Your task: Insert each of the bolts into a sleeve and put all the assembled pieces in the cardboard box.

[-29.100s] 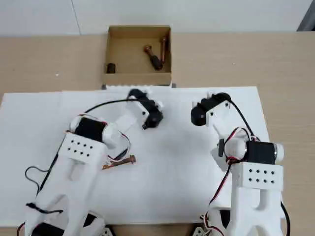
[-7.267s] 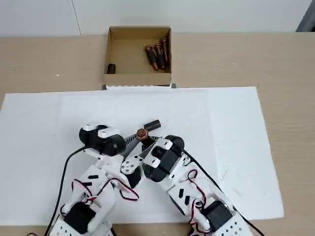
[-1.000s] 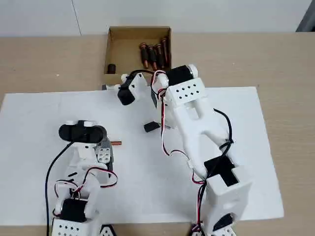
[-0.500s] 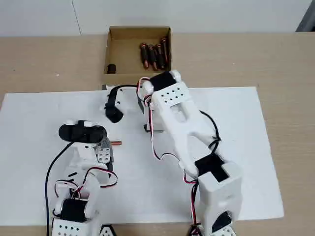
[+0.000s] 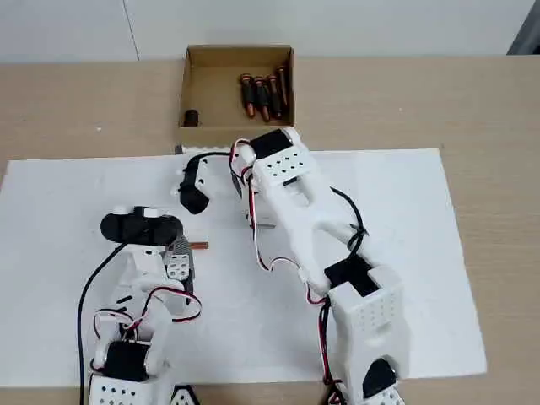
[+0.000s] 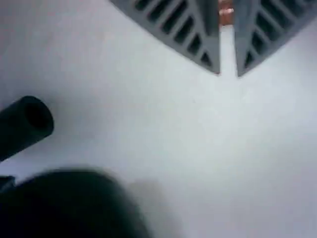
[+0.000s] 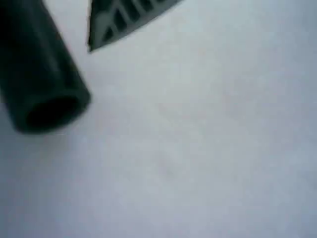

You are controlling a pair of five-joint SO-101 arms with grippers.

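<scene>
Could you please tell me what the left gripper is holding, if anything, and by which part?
The left gripper holds a bolt by one end, pinched between its fingers; the bare shank sticks out sideways. Its head is hidden.

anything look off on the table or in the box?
Two things: a lone black sleeve sits in the near-left corner of the cardboard box, with no copper showing in it, and a bare bolt lies with the three assembled pieces along the right wall. Only assembled pieces belong in there. Nothing else stands out.
</scene>
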